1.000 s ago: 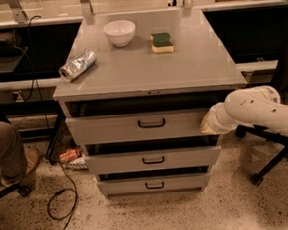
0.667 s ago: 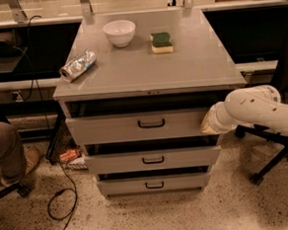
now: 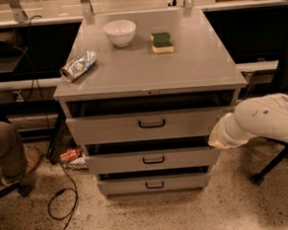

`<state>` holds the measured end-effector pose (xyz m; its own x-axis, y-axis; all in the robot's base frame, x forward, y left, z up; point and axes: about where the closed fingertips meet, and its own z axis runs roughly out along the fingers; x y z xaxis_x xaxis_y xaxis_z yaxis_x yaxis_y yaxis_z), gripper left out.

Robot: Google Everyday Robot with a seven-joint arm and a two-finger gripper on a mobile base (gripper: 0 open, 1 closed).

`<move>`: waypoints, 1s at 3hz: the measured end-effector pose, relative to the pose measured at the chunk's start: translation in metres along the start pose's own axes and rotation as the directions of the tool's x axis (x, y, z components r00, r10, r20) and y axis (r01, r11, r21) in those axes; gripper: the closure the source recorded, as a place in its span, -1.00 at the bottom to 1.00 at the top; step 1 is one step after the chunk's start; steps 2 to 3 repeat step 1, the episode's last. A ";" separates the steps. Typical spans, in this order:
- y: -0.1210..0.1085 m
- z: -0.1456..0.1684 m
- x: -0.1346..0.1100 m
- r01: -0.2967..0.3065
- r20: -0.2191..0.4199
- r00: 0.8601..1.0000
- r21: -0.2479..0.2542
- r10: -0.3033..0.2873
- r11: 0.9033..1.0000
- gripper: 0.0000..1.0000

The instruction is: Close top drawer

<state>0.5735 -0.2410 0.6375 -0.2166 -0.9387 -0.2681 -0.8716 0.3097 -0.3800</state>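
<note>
The top drawer [image 3: 149, 125] is a wide grey drawer with a small black bar handle [image 3: 151, 123]. It stands pulled out a little from under the grey cabinet top [image 3: 148, 69], with a dark gap showing above its front panel. My white arm [image 3: 268, 120] reaches in from the right. My gripper [image 3: 216, 137] is at the arm's end, against the lower right corner of the top drawer's front panel.
Two narrower grey drawers [image 3: 153, 159] [image 3: 154, 184] sit below. On the cabinet top are a white bowl [image 3: 120, 32], a green and yellow sponge [image 3: 162, 42] and a crushed silver can [image 3: 78, 65]. A person's leg [image 3: 5, 146] is at the left, with a cable [image 3: 66, 199] on the floor. A chair base [image 3: 273, 165] is at the right.
My arm has shifted slightly down and to the right. The top drawer stands about as far out as before.
</note>
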 end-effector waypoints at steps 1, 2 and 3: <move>0.024 -0.014 0.007 -0.057 -0.015 0.998 -0.037 0.057 0.998 1.00; 0.024 -0.014 0.007 -0.057 -0.015 0.998 -0.037 0.057 0.998 1.00; 0.024 -0.014 0.007 -0.057 -0.015 0.998 -0.037 0.057 0.998 1.00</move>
